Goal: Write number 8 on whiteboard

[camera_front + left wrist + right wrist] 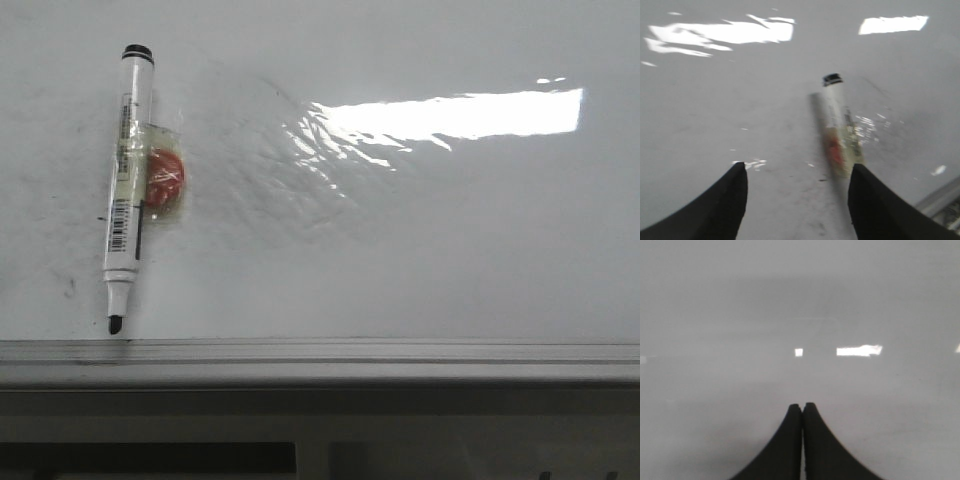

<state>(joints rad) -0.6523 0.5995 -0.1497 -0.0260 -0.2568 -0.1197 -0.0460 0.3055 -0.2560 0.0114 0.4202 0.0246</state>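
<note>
My left gripper [797, 200], jaws spread, should centre on the marker [840, 130] barrel before closing; my right gripper [802, 440] is pressed together.

A marker pen [128, 190] lies on the glossy whiteboard [420, 240].

Whiteboard [420, 260]: glossy white-grey surface, lying flat, filling most of the front view. A bright rectangular glare patch sits at upper right, with rippled reflections beside it. Faint dark smudges and specks mark the left portion. A grey metal edge rail [400, 352] runs along the near side.
</note>
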